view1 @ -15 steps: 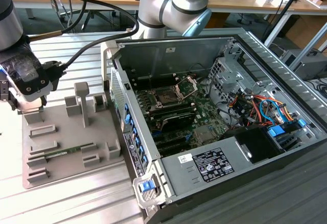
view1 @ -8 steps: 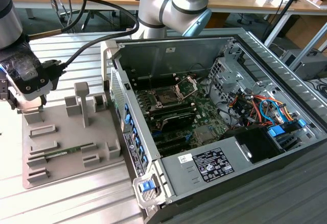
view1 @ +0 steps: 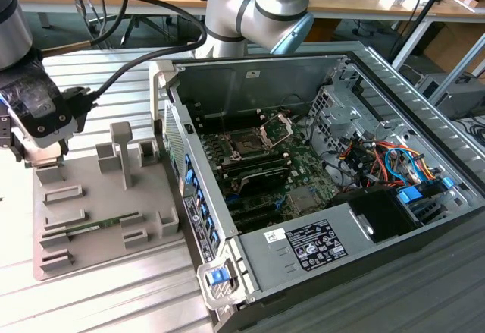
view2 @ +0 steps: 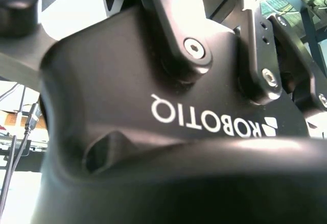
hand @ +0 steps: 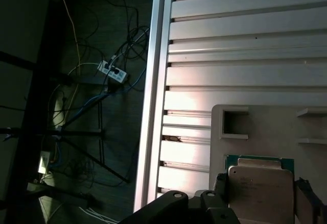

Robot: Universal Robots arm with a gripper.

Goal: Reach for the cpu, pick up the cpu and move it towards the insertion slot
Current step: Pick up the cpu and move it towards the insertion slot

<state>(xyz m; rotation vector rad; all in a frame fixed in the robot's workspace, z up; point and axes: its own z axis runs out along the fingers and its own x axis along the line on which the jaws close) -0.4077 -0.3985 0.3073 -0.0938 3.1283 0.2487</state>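
Gripper: low over the tray corner at the exterior view's left, straddling the cpu. It is clamped.
Slot: well apart to the right, inside the case.
Risk: an uneven hold could tilt and drop the chip, and the case wall could snag it.

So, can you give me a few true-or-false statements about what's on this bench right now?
1. The computer case lies open, with its board showing. True.
2. The cpu already sits in the insertion slot. False: in the first wrist view it is held above the grey tray, between the tool's fingers.
3. The tool hangs over the tray at the exterior view's left. True.
4. The green memory stick is plugged into the board. False: it lies in the tray.
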